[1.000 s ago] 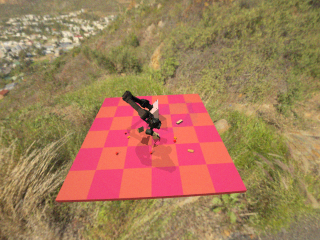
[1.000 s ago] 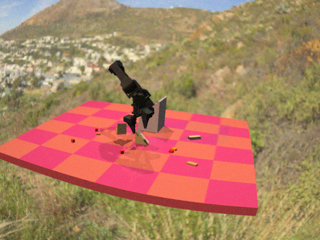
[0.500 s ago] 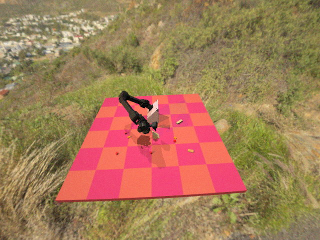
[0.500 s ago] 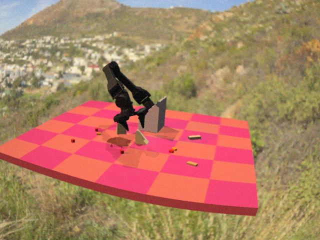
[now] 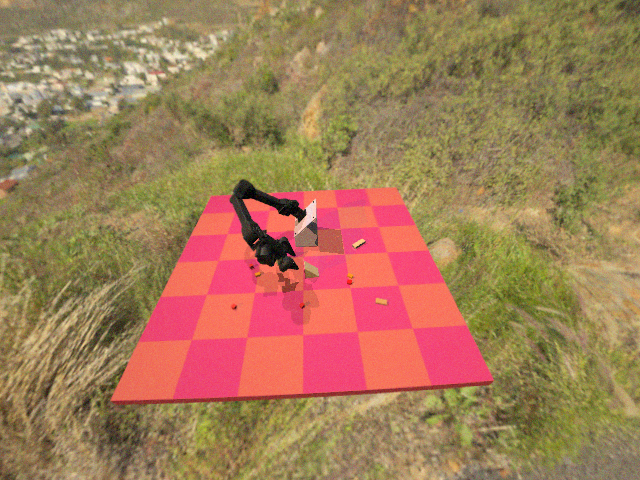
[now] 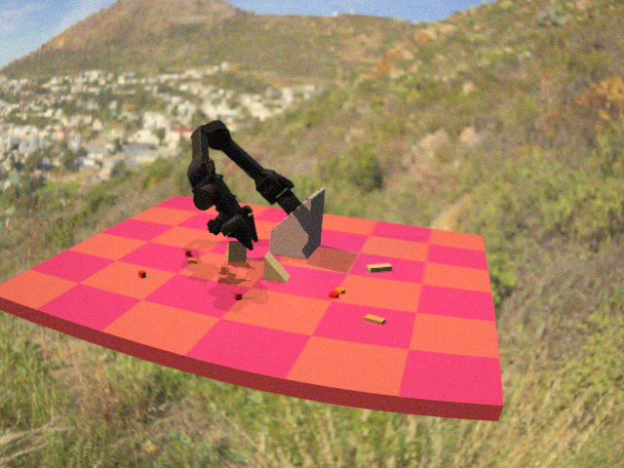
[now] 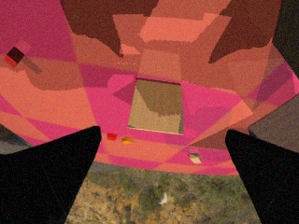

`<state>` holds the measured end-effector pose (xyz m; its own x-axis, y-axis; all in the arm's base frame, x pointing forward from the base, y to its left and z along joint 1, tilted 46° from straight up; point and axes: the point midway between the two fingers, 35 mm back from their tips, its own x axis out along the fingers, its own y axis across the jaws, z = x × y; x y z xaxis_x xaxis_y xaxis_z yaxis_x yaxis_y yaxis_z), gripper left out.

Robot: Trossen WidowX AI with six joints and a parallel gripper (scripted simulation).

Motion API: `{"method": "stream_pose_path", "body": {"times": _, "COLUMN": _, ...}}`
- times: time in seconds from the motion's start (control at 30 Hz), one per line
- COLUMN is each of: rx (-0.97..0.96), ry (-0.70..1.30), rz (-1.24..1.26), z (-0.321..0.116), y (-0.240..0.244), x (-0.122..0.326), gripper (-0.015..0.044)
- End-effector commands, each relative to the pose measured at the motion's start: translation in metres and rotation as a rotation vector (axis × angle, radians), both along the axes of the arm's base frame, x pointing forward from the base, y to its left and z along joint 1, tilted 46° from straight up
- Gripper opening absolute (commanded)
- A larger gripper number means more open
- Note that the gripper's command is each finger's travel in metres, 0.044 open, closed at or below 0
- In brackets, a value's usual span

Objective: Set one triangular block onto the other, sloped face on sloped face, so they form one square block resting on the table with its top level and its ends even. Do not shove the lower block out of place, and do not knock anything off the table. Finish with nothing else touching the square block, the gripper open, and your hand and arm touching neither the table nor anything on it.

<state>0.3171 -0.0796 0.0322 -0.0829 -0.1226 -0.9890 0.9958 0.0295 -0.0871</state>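
Note:
One triangular block (image 5: 310, 270) (image 6: 275, 269) (image 7: 156, 107) stands on the table, with its slope descending to the right in the exterior view. The wrist view shows one rectangular face of it, partly shaded. The other triangular block (image 6: 236, 252) stands to its left, apart from it; the arm hides it in the top view, and I cannot make it out in the wrist view. My gripper (image 5: 296, 260) (image 6: 253, 245) (image 7: 164, 134) is open and empty. It hangs above the table near the left block, tilted toward the right.
A grey slanted mount (image 5: 306, 235) (image 6: 292, 237) carries the arm behind the blocks. Small red and orange pieces lie around, including a red cube (image 5: 301, 305) (image 6: 238, 295) in front and a red piece (image 5: 349, 282) (image 6: 333, 294) to the right. Two tan bars (image 5: 358, 243) (image 6: 374, 319) lie farther right.

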Motion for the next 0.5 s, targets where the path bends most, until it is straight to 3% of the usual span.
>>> {"method": "stream_pose_path", "body": {"times": 0.0, "rx": 0.02, "ry": -0.038, "rz": -0.112, "z": 0.007, "y": 0.001, "x": 0.002, "gripper": 0.044}}
{"method": "stream_pose_path", "body": {"times": 0.47, "rx": 0.019, "ry": -0.038, "rz": -0.112, "z": -0.007, "y": -0.001, "x": 0.004, "gripper": 0.044}}
